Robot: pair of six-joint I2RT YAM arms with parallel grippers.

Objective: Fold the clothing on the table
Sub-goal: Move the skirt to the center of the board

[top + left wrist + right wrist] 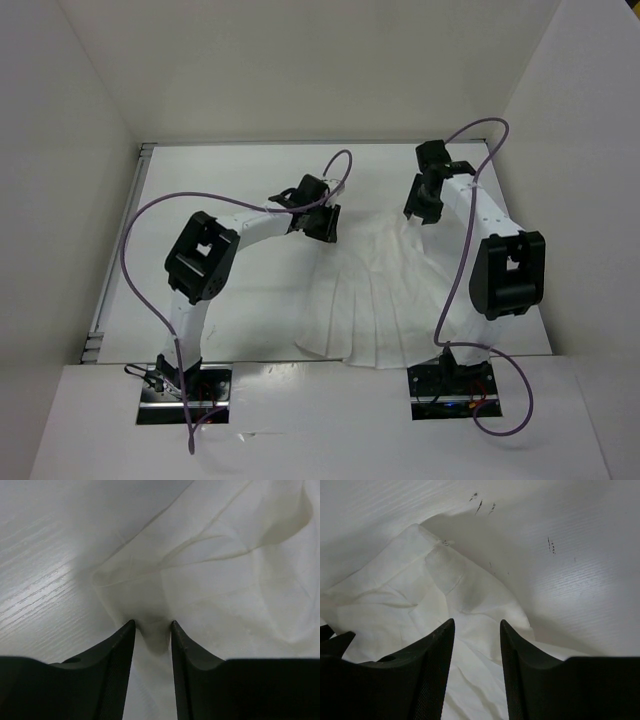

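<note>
Pleated skirt (375, 300) lies flat on the table (240, 170) between my arms, hem nearest. The left gripper (152, 625) has its jaws close about a ridge of waist-end cloth, though I cannot tell if it is clamped. The right gripper (476, 622) gapes over the opposite corner, holding nothing. I judge both should pinch firmly before lifting level.

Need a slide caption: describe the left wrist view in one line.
Left gripper straddling a puckered fold of the white skirt on the table.
</note>
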